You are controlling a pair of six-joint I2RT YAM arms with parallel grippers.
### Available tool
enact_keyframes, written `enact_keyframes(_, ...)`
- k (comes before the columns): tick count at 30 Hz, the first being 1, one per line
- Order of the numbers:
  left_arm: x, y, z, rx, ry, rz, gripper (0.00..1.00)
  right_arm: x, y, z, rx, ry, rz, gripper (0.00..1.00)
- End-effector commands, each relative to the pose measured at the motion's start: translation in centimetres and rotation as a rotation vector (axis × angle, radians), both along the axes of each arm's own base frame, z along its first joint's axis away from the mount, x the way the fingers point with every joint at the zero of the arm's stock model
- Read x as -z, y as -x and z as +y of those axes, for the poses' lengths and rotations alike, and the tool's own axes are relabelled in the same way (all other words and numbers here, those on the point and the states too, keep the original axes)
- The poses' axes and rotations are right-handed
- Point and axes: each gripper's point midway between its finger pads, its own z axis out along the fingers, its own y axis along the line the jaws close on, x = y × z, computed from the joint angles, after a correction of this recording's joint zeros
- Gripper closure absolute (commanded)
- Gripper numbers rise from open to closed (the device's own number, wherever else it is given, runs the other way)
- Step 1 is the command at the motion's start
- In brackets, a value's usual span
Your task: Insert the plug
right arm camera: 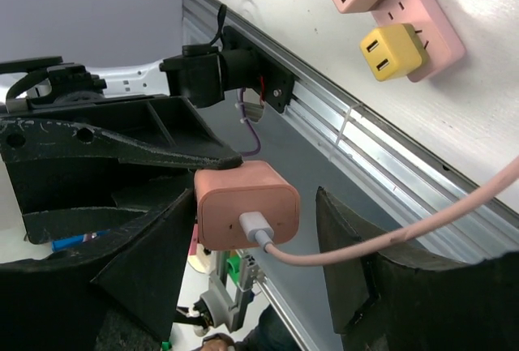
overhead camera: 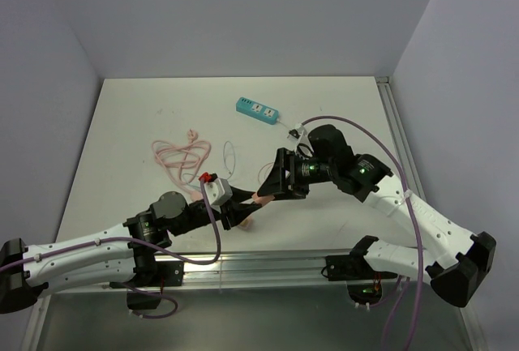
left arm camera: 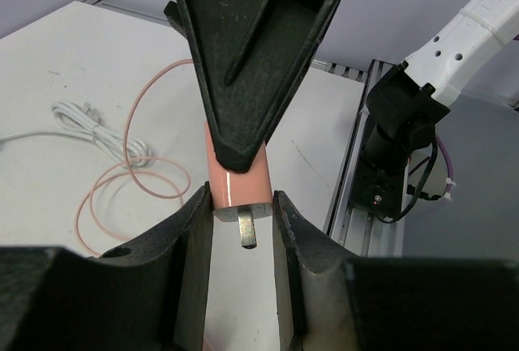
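The left gripper (left arm camera: pixel 242 205) is clamping the pink plug (right arm camera: pixel 235 201) above the table's (overhead camera: pixel 146 124) near side. The right gripper (right arm camera: pixel 258 229) is straddling it, jaws parted. They're meeting tip to tip, the plug's prong pointing toward the left wrist.

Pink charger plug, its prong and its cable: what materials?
Charger plug: smooth pink plastic, satin, by its soft highlights and rounded moulded edges. Prong: bare metal, grey and flat, probably plated. Cable: pink rubbery-looking jacket, likely PVC or silicone.
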Motion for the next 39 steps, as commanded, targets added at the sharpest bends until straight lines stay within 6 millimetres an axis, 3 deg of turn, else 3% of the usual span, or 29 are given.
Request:
enact_keyframes(1, -2.1, 0.7, 0.0, 0.037, 0.067, -0.051, 1.0, -1.6, -0.6, 0.3, 0.004, -0.011, -0.041, 0.32)
enact_keyframes(15, -1.8, 0.5, -0.1, 0.029, 0.06, -0.044, 1.0, -2.5, 0.4, 1.1, -0.042, -0.095, -0.011, 0.37)
enact_keyframes(23, -1.6, 0.3, -0.1, 0.022, 0.056, -0.038, 1.0, -3.2, 1.3, 1.3, -0.085, -0.142, 0.005, 0.51)
enact_keyframes(26, -1.5, 0.3, -0.1, 0.021, 0.054, -0.032, 1.0, -3.2, 1.5, 1.2, -0.091, -0.149, 0.006, 0.59)
enact_keyframes(29, -1.7, 0.3, -0.1, 0.019, 0.059, -0.032, 1.0, -3.2, 1.5, 1.3, -0.094, -0.16, 0.007, 0.8)
enact_keyframes(30, -1.8, 0.3, -0.1, 0.016, 0.061, -0.03, 0.99, -3.1, 1.6, 1.3, -0.097, -0.161, 0.005, 0.94)
enact_keyframes(31, -1.8, 0.3, -0.1, 0.015, 0.062, -0.028, 0.99, -3.0, 1.5, 1.3, -0.095, -0.158, 0.001, 1.0)
enact_keyframes(34, -1.8, 0.0, 0.1, -0.005, 0.063, -0.001, 0.81, -2.5, 1.0, 1.1, -0.078, -0.133, -0.036, 1.0)
enact_keyframes(35, -2.0, -0.1, 0.2, -0.015, 0.073, 0.016, 0.58, -2.4, 0.8, 0.9, -0.069, -0.122, -0.053, 1.0)
enact_keyframes(39, -2.2, -1.6, 1.1, -0.125, 0.103, 0.085, 0.16, -1.8, -1.8, -0.3, 0.004, -0.018, -0.235, 1.0)
